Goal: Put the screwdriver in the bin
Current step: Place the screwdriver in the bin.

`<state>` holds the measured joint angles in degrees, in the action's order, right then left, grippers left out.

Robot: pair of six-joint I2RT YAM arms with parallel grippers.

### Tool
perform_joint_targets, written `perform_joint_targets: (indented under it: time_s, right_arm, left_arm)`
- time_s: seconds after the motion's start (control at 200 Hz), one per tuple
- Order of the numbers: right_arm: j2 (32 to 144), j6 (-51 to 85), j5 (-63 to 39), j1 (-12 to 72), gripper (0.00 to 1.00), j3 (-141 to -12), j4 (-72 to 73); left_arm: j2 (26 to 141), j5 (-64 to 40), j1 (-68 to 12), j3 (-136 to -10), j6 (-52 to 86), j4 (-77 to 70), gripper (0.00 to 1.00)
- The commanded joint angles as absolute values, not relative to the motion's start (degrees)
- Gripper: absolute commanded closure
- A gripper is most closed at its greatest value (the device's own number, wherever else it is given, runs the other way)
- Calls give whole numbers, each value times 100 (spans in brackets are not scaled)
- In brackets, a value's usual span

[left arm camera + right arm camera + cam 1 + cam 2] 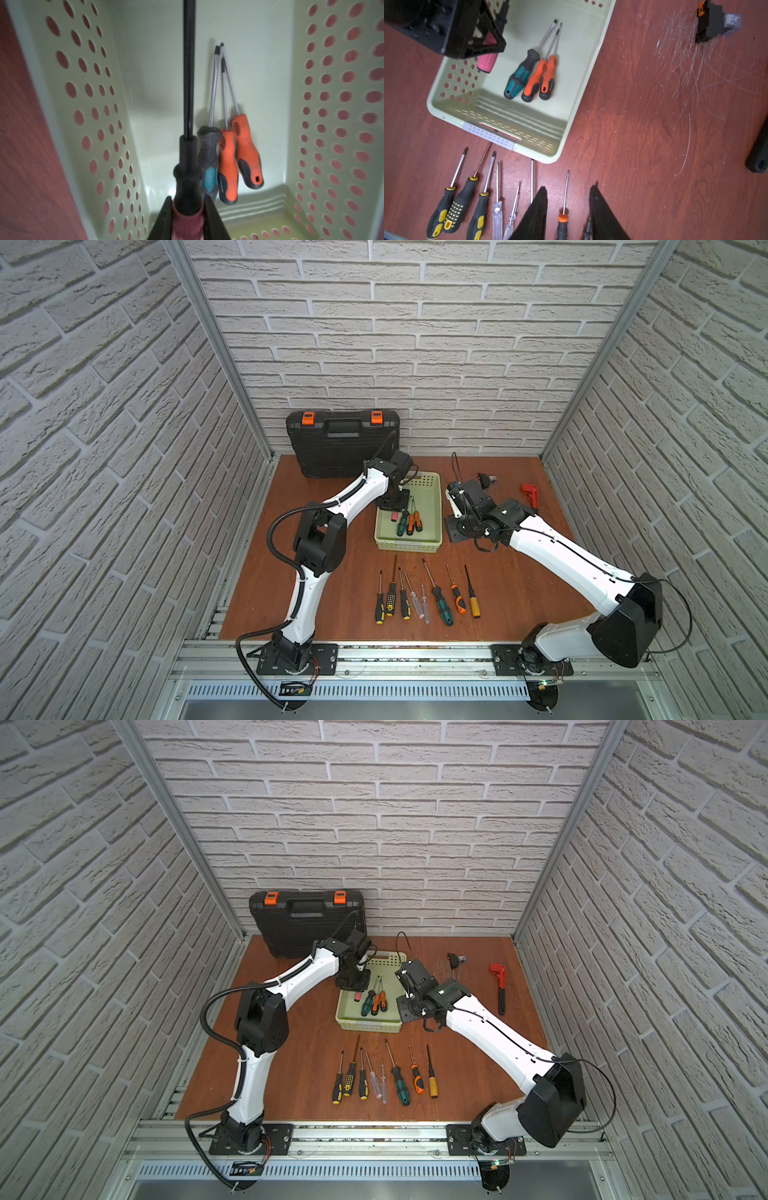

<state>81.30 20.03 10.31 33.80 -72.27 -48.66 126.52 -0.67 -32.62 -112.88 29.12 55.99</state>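
Observation:
The pale green bin stands mid-table. My left gripper hangs just inside its left part, shut on the pink handle of a screwdriver with a black shaft. That shaft runs along above the bin floor. Three more screwdrivers, one teal and two orange, lie on the bin floor. My right gripper hovers open just right of the bin, with nothing between its fingers. An orange-collared screwdriver lies on the table under it.
Several screwdrivers lie in a row on the table in front of the bin. A black toolcase with orange latches leans on the back wall. A red pipe wrench and a small black part lie at the back right.

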Motion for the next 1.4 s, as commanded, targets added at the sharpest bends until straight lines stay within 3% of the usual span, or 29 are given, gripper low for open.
perform_joint_targets:
  time_s: [0.0,0.79,1.08,1.395]
  right_arm:
    - [7924,2028,1095,3357,64,-7046,-4939]
    - [7893,1964,1046,3340,63,-6269,-4962]
    - [7887,2012,1006,3340,63,-6260,-5008]
    - [7632,2304,534,3342,63,-6206,-5309]
  left_arm:
    - [12777,-51,-3195,-11289,2839,5565,93]
    - [13322,-149,-3209,-11057,3010,5274,86]
    - [13108,-207,-3217,-10973,3052,5210,64]
    - [12080,-280,-3252,-10590,3212,4874,60]
